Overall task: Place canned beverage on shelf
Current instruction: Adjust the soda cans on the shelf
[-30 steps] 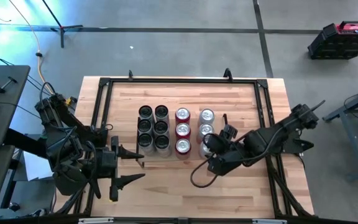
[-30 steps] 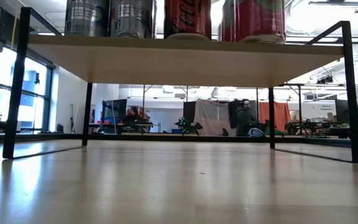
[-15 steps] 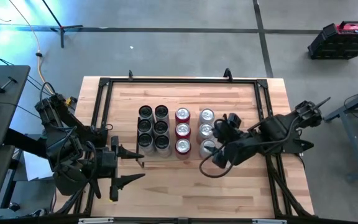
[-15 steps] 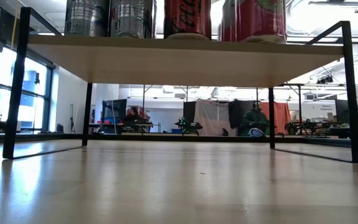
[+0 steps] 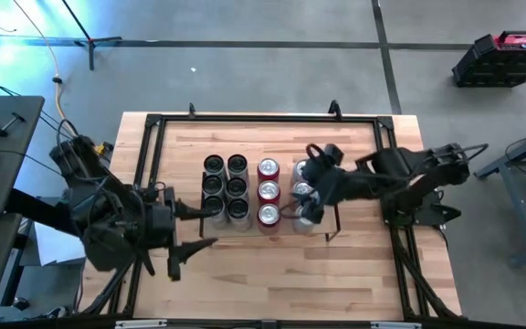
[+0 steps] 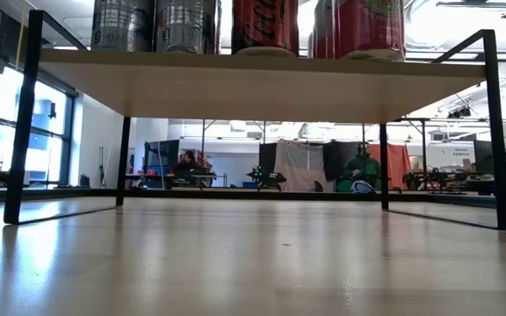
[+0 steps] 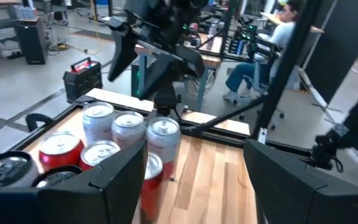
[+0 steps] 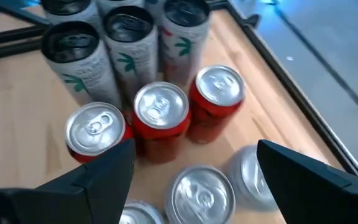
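High view: shelf (image 5: pixel 281 228) sits mid-table, already packed with cans: six dark-topped cans (image 5: pixel 226 189) on its left part, a column of three red cans (image 5: pixel 268 191), then silver cans (image 5: pixel 303 190) on its right part. Right gripper (image 5: pixel 307 166) hangs over the silver column, fingers apart, holding nothing; in the right wrist view both fingers frame the silver and red tops with empty space between them. Left gripper (image 5: pixel 193 228) is moving at the shelf's left-front corner, fingers also spread and empty, pointing toward the cans.

Risks, as I judge them: the cans stand touching or just beside each other, so a low sweep of the right fingers could clip a silver top and tip it into the red column, and one falling can would likely take its neighbours with it. The silver column is near the shelf's right end, so a sideways nudge could send a can over that edge. The black wire end frame (image 5: pixel 331 219) stands near the right arm and could snag it.

Around: black rails (image 5: pixel 265 118) edge the table (image 5: pixel 272 274). Low view shows only can bottoms on the board and a seated person (image 6: pixel 186 163) far behind. No free can visible off the shelf.
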